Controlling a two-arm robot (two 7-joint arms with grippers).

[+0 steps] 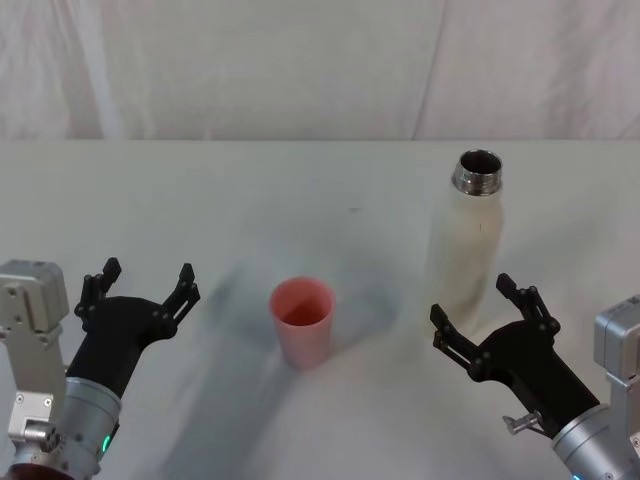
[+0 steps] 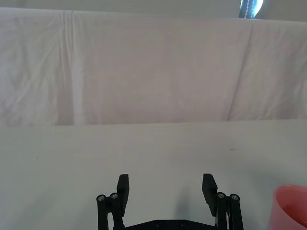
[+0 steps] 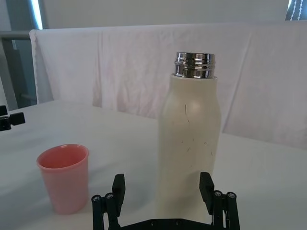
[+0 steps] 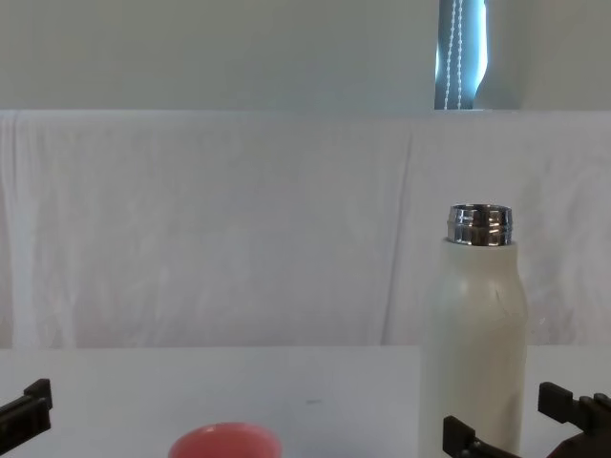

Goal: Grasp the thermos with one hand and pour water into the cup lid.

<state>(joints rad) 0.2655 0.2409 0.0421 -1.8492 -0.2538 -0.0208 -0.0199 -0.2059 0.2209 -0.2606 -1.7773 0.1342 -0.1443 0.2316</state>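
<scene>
The white table (image 1: 330, 200) carries the upright, uncapped thermos (image 1: 468, 232) at right and the pink cup lid (image 1: 302, 320) near centre. The right gripper (image 1: 480, 312) sits just before the thermos, jaws apart, not touching. The left gripper (image 1: 140, 285) hovers left of the cup, jaws apart.

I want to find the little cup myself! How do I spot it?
Look at the white table. Near its middle, left of the tall cream bottle, stands the cup. It is short, pink and open on top, the only coloured thing there.
</scene>
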